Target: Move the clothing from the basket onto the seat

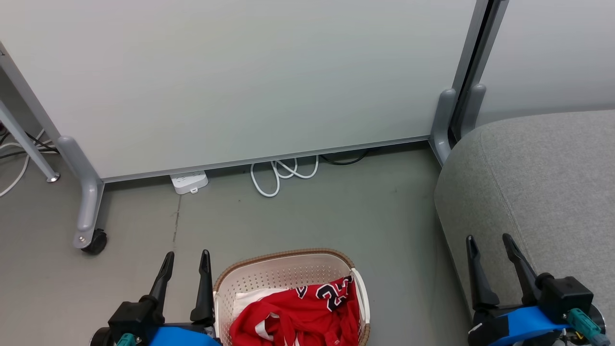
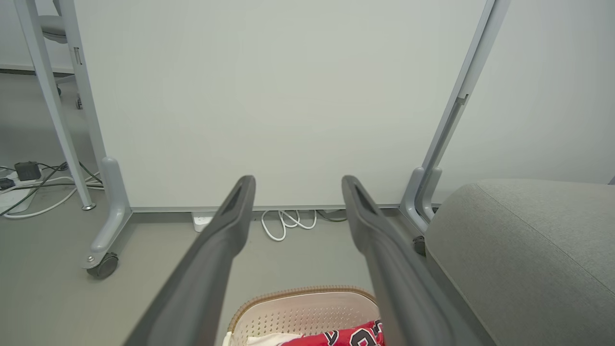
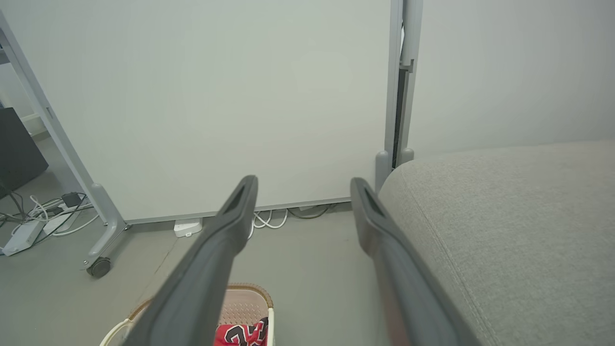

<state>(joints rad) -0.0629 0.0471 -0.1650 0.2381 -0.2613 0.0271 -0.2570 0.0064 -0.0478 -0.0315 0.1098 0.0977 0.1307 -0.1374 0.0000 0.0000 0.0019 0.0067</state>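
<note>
The cream basket (image 1: 283,269) with a brown woven rim stands on the floor at the bottom centre of the head view. Inside it lies the clothing (image 1: 298,312): red fabric with dark numerals outlined in white, over some white cloth. The basket (image 2: 298,310) and clothing (image 2: 346,336) also show low in the left wrist view, and again as basket (image 3: 240,307) and clothing (image 3: 242,334) in the right wrist view. My left gripper (image 1: 187,262) stands open just left of the basket, holding nothing. My right gripper (image 1: 487,245) stands open over the left edge of the grey seat (image 1: 543,182).
A wheeled partition panel (image 1: 240,77) closes off the back, its castor foot (image 1: 93,240) at the left. A white power strip (image 1: 189,181) and coiled white cable (image 1: 281,173) lie at its base. More cables lie at the far left (image 1: 14,158).
</note>
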